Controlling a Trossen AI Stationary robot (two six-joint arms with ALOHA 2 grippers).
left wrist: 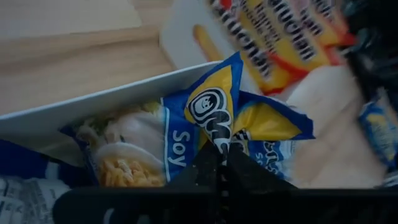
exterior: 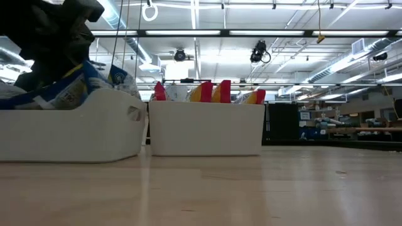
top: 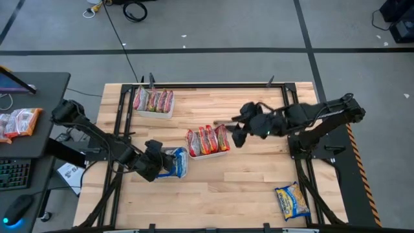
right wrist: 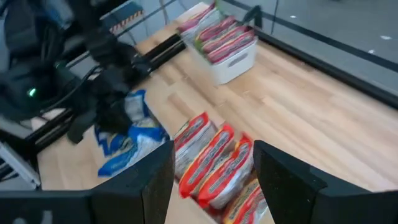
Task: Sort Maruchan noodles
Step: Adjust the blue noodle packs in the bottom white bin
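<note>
My left gripper (top: 154, 163) (left wrist: 222, 163) hangs over the near-left white tray (top: 183, 162) and is shut on a blue-and-yellow noodle packet (left wrist: 214, 106) among other blue packets standing in that tray. In the low view this gripper (exterior: 50, 37) sits above the same tray (exterior: 69, 132). My right gripper (top: 235, 134) (right wrist: 214, 169) is open beside the right end of the middle tray (top: 226, 153), above its upright red-orange packets (right wrist: 214, 158), touching nothing. A far tray (top: 154, 114) holds more red packets. One yellow-and-blue packet (top: 292, 200) lies flat near the table's near right corner. My left gripper pinches the blue-and-yellow packet by a crumpled upper edge (left wrist: 219, 138) between its two shut fingers. The fingers come down at it from above and the left. The packet's lower part stays down inside the tray among the other packets.
Black frame rails (top: 194, 84) run along the table's edges. A dark side desk (top: 39, 90) left of the table carries red packets (top: 19, 122). Bare wood (top: 233, 188) lies between the trays and the loose packet.
</note>
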